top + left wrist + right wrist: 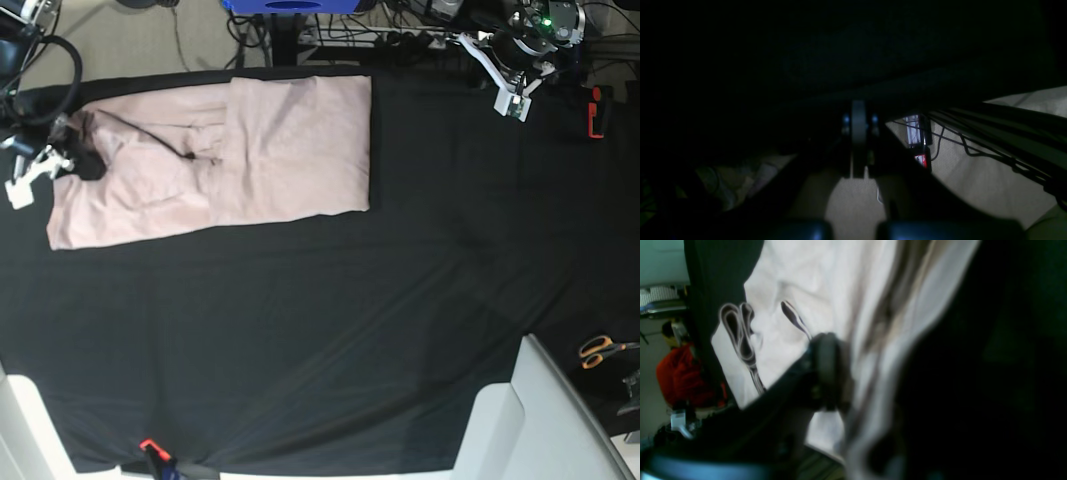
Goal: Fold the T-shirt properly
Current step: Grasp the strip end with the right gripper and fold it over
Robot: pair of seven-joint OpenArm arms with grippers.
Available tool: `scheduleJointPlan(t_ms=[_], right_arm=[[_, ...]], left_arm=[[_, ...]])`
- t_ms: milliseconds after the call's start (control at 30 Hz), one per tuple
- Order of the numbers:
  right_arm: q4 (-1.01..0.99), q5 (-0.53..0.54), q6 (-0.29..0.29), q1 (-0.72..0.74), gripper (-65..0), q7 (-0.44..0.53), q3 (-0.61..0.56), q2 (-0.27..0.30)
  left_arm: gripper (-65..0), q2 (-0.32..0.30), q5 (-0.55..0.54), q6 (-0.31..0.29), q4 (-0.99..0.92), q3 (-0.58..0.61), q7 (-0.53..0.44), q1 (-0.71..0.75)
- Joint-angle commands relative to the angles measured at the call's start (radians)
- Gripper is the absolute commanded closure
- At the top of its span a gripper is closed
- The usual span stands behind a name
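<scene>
At the tabletop's (320, 330) far-left edge, the T-shirt's (290, 140) end is pinched by the right pincer (85, 160); thin cloth could slip out if lifted; the left pincer (510, 100), closed and empty, is parked well apart

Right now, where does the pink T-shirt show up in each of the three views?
Base view: the T-shirt lies partly folded at the upper left of the black table cloth.
Right wrist view: it fills the upper middle, bunched at the right gripper, blurred.
Left wrist view: not in it; too dark to tell more.
Shared landmark: the black table cloth, dark beside the shirt in base and right wrist views.
</scene>
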Motion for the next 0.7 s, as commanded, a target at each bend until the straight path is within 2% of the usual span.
scheduleJointPlan(t_ms=[0, 67, 167, 400, 600, 667], right_arm=[[-0.001, -0.065, -0.018, -0.008, -6.0, -0.05, -0.001, 0.01], [-0.001, -0.065, -0.018, -0.006, -0.2, -0.05, 0.0, 0.012], [-0.001, -0.07, -0.018, 0.011, -0.6, -0.049, 0.0, 0.016], [-0.003, -0.071, -0.018, 0.041, -0.6, -0.037, 0.007, 0.092], [-0.001, -0.073, -0.018, 0.047, -0.6, 0.063, 0.016, 0.155], [0.023, -0.073, -0.066, 0.044, -0.6, 0.083, 0.016, 0.165]], left_arm=[[0.0, -0.006, -0.002, -0.002, 0.004, -0.004, -0.018, 0.011], [0.0, -0.005, -0.002, -0.002, 0.001, -0.004, -0.026, 0.011], [0.0, -0.005, -0.002, -0.002, 0.003, -0.004, -0.026, 0.011], [0.0, -0.005, -0.002, -0.002, 0.003, -0.004, -0.026, 0.015], [0.0, -0.005, -0.002, -0.002, 0.003, -0.004, -0.026, 0.017], [0.0, -0.005, -0.002, -0.002, 0.003, -0.004, -0.026, 0.017]])
